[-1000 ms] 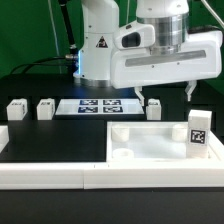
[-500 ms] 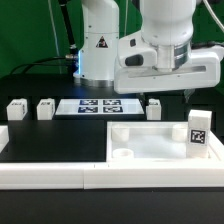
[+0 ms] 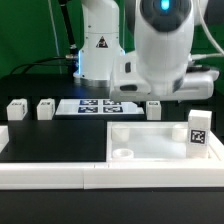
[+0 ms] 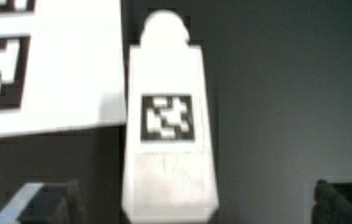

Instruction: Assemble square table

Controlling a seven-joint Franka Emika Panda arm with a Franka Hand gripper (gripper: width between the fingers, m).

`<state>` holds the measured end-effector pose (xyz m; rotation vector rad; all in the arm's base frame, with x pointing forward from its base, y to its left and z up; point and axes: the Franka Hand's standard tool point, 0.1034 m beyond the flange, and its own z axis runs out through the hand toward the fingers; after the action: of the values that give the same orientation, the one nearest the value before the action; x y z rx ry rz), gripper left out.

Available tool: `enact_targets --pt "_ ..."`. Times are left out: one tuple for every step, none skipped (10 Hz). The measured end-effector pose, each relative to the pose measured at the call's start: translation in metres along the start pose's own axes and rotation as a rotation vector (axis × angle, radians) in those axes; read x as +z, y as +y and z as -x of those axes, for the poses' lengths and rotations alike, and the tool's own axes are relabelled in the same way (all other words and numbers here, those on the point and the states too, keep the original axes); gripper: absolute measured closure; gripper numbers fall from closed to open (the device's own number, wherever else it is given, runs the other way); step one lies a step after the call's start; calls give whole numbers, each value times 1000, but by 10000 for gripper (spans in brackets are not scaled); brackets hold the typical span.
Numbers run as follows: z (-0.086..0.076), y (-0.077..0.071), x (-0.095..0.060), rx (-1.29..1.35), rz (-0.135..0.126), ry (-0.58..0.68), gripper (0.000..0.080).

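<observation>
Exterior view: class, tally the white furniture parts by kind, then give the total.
Tabletop: 1
Legs: 4
Total: 5

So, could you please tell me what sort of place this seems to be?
Most likely a robotics lab bench: a white robot arm over a black table, a marker board lying flat on it, and loose white tagged legs beside a square tabletop.

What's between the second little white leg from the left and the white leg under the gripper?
The flat white marker board with black tags, seen in the exterior view.
</observation>
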<state>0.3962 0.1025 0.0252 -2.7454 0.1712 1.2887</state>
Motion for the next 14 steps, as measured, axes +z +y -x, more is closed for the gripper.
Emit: enact_targets --pt "0 -2 3 18 8 -49 151" --pt "3 0 6 23 7 -140 151" --pt "-3 1 5 25 4 -139 151" --pt "-3 1 4 25 4 -135 151" --pt "-3 2 6 30 4 -137 151" --pt "-4 4 12 54 7 -141 151" --pt "-3 4 18 56 9 -138 151" --pt "-1 4 27 65 14 -133 151" --pt "1 3 34 64 18 -132 151" --pt "2 3 37 64 19 -133 151" --pt "1 4 36 65 16 -133 151" --pt "1 5 36 66 15 -133 151" --pt "1 6 36 67 14 -133 258" --pt "1 6 36 68 13 -133 393"
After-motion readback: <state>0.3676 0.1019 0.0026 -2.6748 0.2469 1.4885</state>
